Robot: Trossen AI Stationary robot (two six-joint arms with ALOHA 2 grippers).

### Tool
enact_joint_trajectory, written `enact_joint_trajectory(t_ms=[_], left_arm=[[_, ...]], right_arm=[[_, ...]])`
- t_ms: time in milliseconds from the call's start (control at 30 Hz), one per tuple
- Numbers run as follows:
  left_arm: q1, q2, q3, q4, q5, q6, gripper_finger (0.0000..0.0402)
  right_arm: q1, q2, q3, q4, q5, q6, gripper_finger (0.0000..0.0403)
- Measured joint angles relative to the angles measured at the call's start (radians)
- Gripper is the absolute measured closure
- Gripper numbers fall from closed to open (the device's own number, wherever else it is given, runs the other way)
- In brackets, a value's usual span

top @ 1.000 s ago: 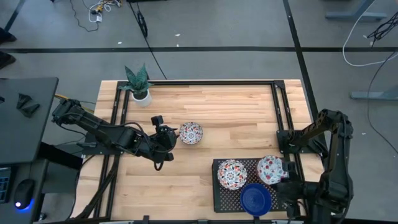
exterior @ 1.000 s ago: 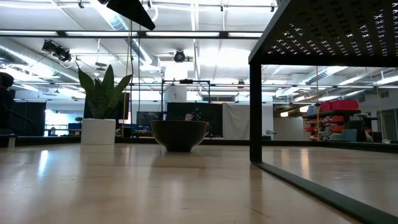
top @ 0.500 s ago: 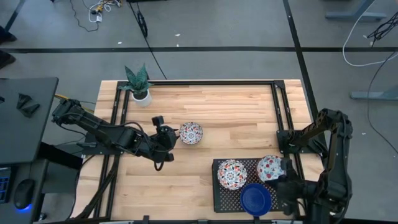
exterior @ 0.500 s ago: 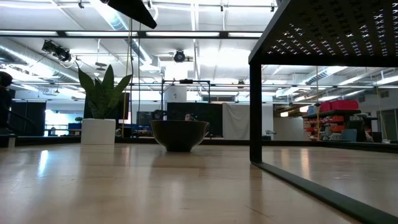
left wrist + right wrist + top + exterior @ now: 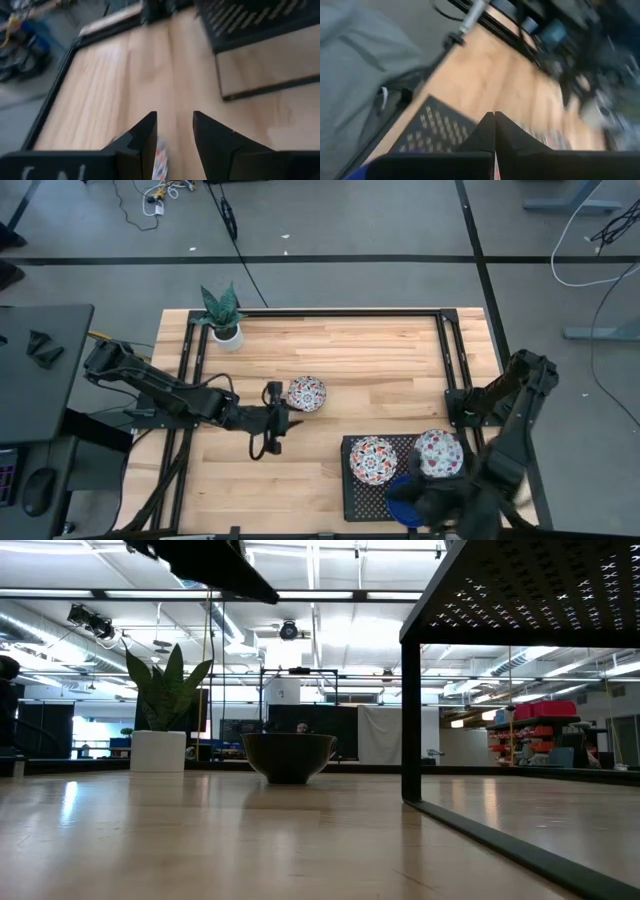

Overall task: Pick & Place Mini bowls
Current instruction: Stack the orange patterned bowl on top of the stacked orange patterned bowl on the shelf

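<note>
I note the table (image 5: 380, 360) is pale wood in jointed strips, smooth with a soft sheen. The rack (image 5: 352, 490) looks like black perforated metal, matt. The patterned mini bowls (image 5: 373, 460) appear glazed and glossy; the blue bowl (image 5: 400, 502) likewise glossy. The plant pot (image 5: 228, 336) is smooth white. The left gripper (image 5: 175, 131) has matt dark fingers.

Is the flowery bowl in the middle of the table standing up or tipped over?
Standing up. From above, the flowery bowl shows its round open mouth, and from the side it sits level on the table.
</note>
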Motion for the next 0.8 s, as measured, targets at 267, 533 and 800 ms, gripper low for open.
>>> enact_joint_trajectory(t_ms=[267,533,800], left_arm=[[0.052,0.000,-0.291,0.715,0.156,0.087,0.0271],[0.055,0.000,-0.456,0.947,0.043,0.062,0.0271],[0.119,0.001,-0.399,0.483,-0.013,-0.162,0.0270]], right_arm=[[-0.341,-0.149,-0.359,0.883,-0.337,-0.556,0.0402],[-0.739,-0.169,-0.525,1.426,-0.376,-0.459,0.0403],[-0.964,-0.168,-0.525,1.159,-0.533,-0.179,0.0403]])
